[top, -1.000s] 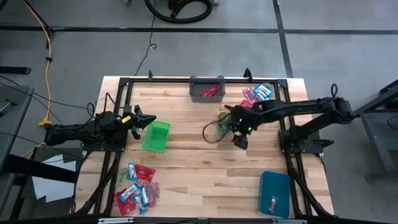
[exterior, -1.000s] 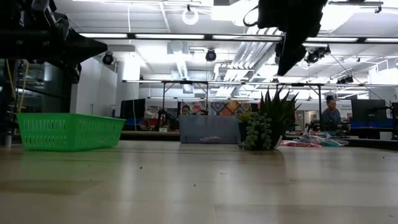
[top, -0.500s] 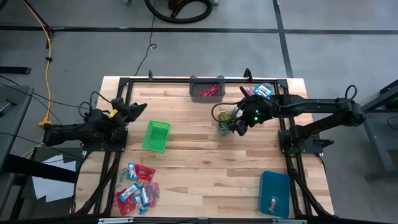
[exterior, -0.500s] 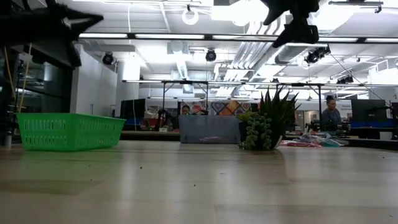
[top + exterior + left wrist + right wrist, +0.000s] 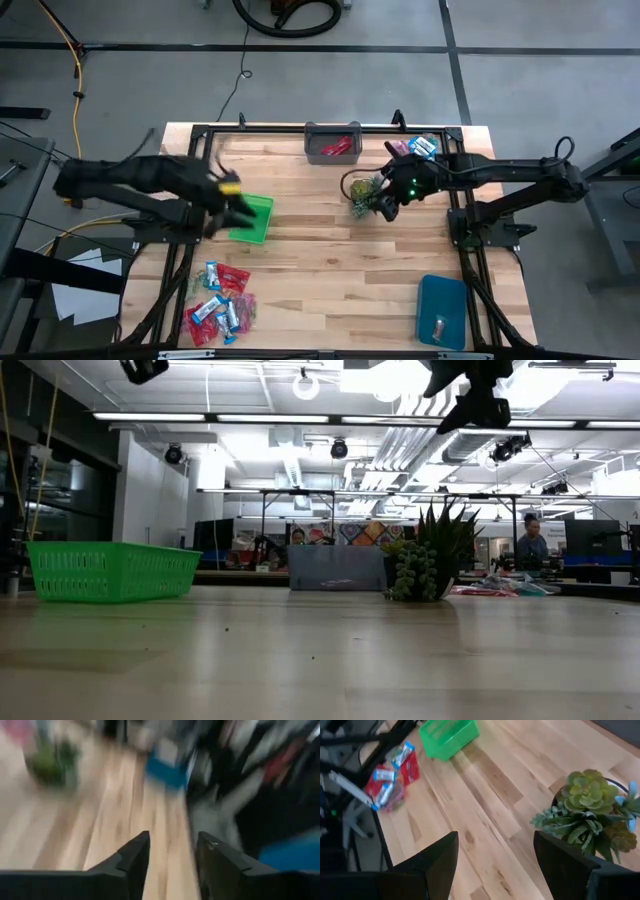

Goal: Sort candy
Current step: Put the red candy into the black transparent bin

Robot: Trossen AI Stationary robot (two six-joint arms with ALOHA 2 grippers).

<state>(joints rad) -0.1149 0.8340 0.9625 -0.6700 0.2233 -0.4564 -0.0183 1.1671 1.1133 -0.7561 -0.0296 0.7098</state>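
The left gripper is seen over the green basket's near edge, fingers apart and empty. Candy is heaped at the table's near left corner. Farther back, the right gripper, also spread, is held beside the plant; more candy lies beyond it.

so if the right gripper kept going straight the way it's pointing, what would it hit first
Probably bare table: the right gripper is open, the plant lies off to one side, and the green bin sits farther along.
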